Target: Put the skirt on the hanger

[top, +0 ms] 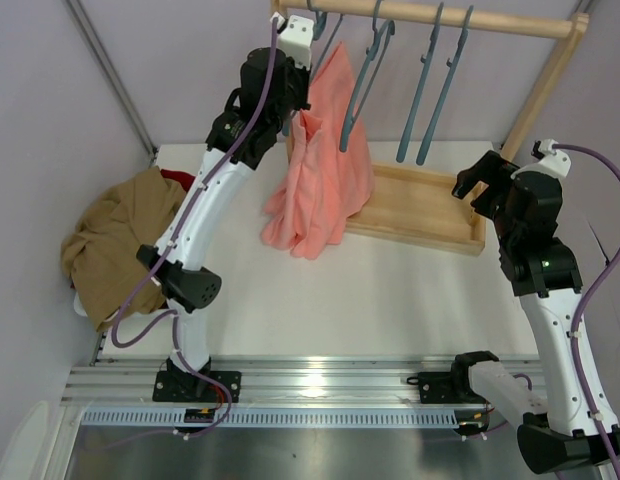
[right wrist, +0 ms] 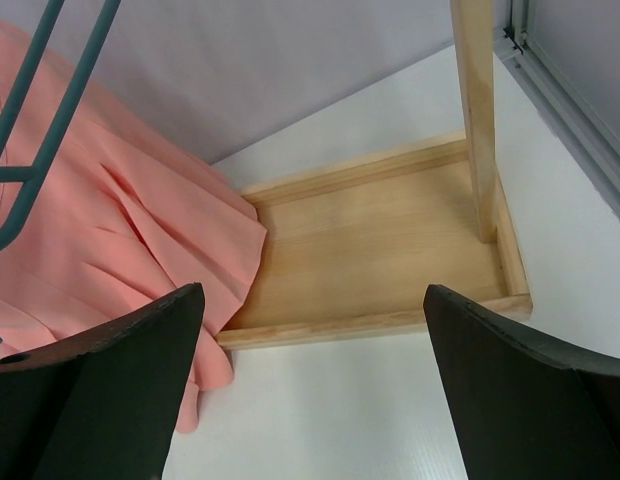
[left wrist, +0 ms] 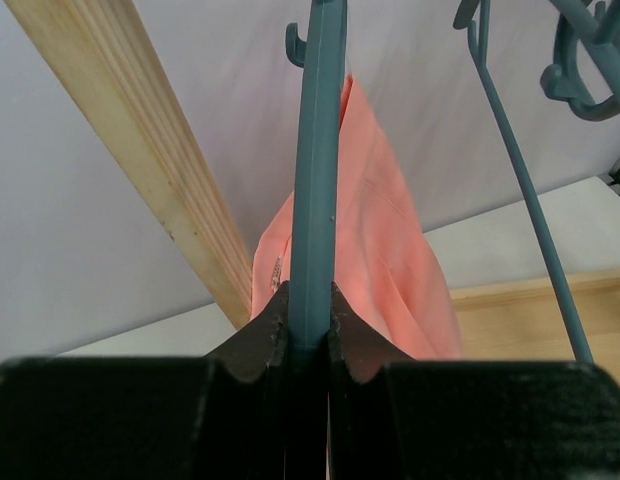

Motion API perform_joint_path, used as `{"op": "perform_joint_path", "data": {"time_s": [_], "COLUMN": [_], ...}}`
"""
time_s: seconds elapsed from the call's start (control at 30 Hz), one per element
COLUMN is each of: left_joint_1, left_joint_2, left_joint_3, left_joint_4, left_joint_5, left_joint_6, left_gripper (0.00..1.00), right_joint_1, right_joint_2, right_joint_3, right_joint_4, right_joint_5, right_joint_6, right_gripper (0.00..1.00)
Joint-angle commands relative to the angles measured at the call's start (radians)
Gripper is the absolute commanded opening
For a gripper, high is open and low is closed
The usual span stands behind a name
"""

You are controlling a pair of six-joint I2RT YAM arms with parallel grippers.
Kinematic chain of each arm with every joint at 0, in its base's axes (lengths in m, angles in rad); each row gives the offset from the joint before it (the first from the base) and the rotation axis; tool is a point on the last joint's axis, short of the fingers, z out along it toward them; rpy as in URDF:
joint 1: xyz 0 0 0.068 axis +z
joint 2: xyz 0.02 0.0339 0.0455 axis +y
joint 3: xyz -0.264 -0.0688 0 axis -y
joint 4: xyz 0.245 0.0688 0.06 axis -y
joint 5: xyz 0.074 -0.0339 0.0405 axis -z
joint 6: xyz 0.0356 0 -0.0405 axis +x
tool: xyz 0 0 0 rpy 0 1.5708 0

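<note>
The salmon-pink skirt (top: 320, 170) hangs from the left end of the wooden rack, its hem reaching the table. My left gripper (top: 293, 105) is raised to the rail and shut on the teal hanger (left wrist: 317, 150) that carries the skirt (left wrist: 385, 260); the bar is pinched between both black fingers (left wrist: 275, 320). My right gripper (top: 477, 178) is open and empty, over the table in front of the rack's right side. In the right wrist view the gripper (right wrist: 312, 292) faces the rack base, with the skirt (right wrist: 110, 230) at the left.
Three more teal hangers (top: 422, 90) hang on the wooden rail (top: 460, 17). The rack's wooden base tray (top: 420, 205) and slanted post (top: 545, 85) stand at the back right. A tan-brown garment (top: 120, 240) with a dark red one (top: 175, 178) lies at the left edge.
</note>
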Motion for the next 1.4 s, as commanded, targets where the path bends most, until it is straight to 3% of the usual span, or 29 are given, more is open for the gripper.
{"op": "perform_joint_path", "data": {"time_s": [0.0, 0.5, 0.7, 0.77, 0.8, 0.83, 1.0, 1.27, 1.37], "left_joint_1": [0.048, 0.073, 0.071, 0.070, 0.071, 0.071, 0.070, -0.008, -0.091], "left_joint_2": [0.008, 0.011, -0.070, -0.099, -0.128, -0.145, -0.275, -0.501, -0.593], "left_joint_3": [0.062, 0.036, -0.010, -0.019, -0.017, -0.019, -0.049, -0.230, -0.412], "left_joint_4": [0.114, 0.006, 0.000, 0.009, 0.008, 0.008, 0.011, -0.015, 0.000], "left_joint_5": [-0.004, 0.015, 0.045, 0.057, 0.062, 0.078, 0.144, 0.319, 0.307], "left_joint_6": [-0.068, -0.043, -0.039, -0.042, -0.043, -0.045, -0.068, -0.128, -0.134], "left_gripper": [0.04, 0.08, 0.44, 0.51, 0.63, 0.69, 0.90, 0.92, 0.93], "right_joint_1": [-0.005, -0.014, -0.014, -0.016, -0.016, -0.016, -0.016, -0.018, -0.018], "right_joint_2": [-0.019, 0.008, 0.036, 0.038, 0.036, 0.035, 0.035, 0.003, -0.007], "right_joint_3": [-0.005, -0.011, 0.029, 0.044, 0.060, 0.067, 0.139, 0.280, 0.319], "right_joint_4": [0.038, 0.047, 0.038, 0.025, 0.022, 0.018, -0.010, -0.038, -0.001], "right_joint_5": [-0.017, -0.051, -0.097, -0.088, -0.085, -0.082, -0.079, -0.109, -0.248], "right_joint_6": [-0.005, 0.005, -0.021, -0.028, -0.039, -0.041, -0.076, -0.123, -0.154], "right_gripper": [0.99, 0.99, 1.00, 0.99, 0.99, 0.99, 0.99, 0.99, 0.99]}}
